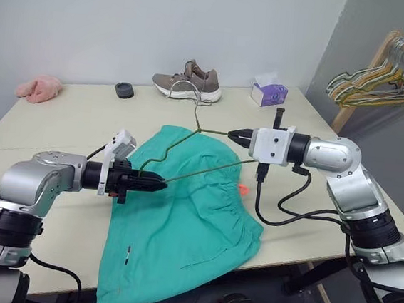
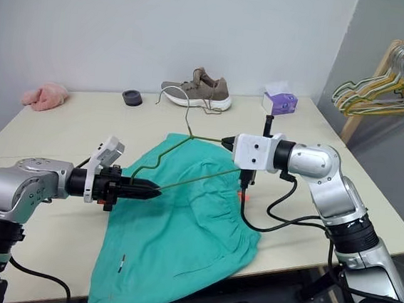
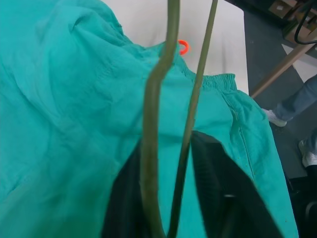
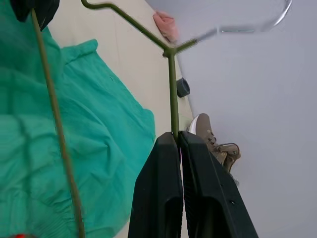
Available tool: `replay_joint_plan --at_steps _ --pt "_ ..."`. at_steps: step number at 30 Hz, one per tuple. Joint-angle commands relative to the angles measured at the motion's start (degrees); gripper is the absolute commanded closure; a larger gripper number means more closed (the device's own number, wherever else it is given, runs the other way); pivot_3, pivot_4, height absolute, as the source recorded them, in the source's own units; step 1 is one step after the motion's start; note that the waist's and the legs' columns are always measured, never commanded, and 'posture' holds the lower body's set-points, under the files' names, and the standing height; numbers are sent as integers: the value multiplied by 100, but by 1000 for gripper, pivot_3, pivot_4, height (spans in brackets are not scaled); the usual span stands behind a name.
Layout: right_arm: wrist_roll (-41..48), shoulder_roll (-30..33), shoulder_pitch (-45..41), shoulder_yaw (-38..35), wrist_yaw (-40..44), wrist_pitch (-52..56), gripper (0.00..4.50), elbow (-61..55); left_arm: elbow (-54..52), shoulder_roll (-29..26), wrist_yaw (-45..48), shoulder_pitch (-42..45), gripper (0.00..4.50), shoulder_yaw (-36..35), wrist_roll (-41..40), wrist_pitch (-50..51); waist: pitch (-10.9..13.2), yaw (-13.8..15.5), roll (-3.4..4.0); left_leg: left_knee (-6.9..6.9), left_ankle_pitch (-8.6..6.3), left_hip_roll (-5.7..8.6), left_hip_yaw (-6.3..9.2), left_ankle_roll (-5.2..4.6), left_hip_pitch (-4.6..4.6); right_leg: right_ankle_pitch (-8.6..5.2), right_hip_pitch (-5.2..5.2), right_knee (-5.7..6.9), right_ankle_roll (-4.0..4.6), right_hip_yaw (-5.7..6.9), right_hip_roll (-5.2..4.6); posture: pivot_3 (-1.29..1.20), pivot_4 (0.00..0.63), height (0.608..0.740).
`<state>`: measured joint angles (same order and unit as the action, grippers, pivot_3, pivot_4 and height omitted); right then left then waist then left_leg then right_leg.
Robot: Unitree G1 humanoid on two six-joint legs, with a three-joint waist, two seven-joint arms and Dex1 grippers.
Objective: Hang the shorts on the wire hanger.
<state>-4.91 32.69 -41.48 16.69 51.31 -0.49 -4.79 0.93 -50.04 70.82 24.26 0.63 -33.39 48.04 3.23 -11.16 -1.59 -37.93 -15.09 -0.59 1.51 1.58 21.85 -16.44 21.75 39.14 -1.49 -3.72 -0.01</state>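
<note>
The teal-green shorts (image 1: 181,221) lie spread on the table (image 1: 83,126), one leg hanging over the near edge, with the orange tag (image 1: 243,188) by the waistband. The thin olive wire hanger (image 1: 198,130) is held in the air just above them. My left gripper (image 1: 159,184) is shut on the hanger's left corner, where two wires (image 3: 148,148) run between its fingers (image 3: 124,208). My right gripper (image 1: 236,135) is shut on the hanger's upper wire (image 4: 172,89) close to the neck. The hook (image 1: 186,93) points toward the far side.
At the back of the table are a brown shoe (image 1: 188,84), a tissue box (image 1: 268,93), a small black round thing (image 1: 125,90) and a pink cloth (image 1: 40,88). A wooden rack with coloured hangers (image 1: 380,86) stands at the right. A person's legs (image 3: 297,104) stand beyond the table.
</note>
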Motion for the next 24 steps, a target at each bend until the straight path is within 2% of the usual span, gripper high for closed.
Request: replay_joint_plan --at_steps 1,2,5,10,13,18,24 --pt "210 60 34 -93 230 40 4500 -222 -20 58 -52 37 4469 -107 3 -114 0 1 0 0 0 1 0 0 0 0 0 0 0 0 0 -175 0 740" --pt "205 136 71 -62 342 -5 4500 -218 -29 63 -55 31 4469 -109 5 -114 0 1 0 0 0 0 0 0 0 0 0 1 0 0 0 -175 0 740" --pt "289 250 139 -125 482 33 3774 -246 -83 66 -77 -9 4500 -115 13 -125 0 0 0 0 0 0 0 0 0 0 0 0 0 1 0 -172 0 740" --pt "579 607 253 -485 690 670 2047 -420 -196 -54 -91 -130 4500 -70 238 -421 1 5 2 0 0 0 0 0 0 0 0 0 -1 0 0 -167 0 740" --pt "776 860 272 -689 759 1472 996 -549 -320 -231 63 -193 4500 15 446 -733 1 8 1 0 0 0 0 0 0 0 0 -1 0 0 -1 -172 0 740" --pt "1042 1197 334 -428 1267 2525 996 -906 -529 -515 385 -174 4500 280 804 -1229 2 3 4 2 0 -1 -2 0 -3 -1 0 -1 0 0 0 -184 0 740" --pt "883 1138 280 278 1614 2922 996 -843 -801 -501 471 -81 4500 414 892 -1376 2 -10 4 1 0 -2 -8 -1 -2 -16 0 -3 -26 -5 2 -187 0 740"
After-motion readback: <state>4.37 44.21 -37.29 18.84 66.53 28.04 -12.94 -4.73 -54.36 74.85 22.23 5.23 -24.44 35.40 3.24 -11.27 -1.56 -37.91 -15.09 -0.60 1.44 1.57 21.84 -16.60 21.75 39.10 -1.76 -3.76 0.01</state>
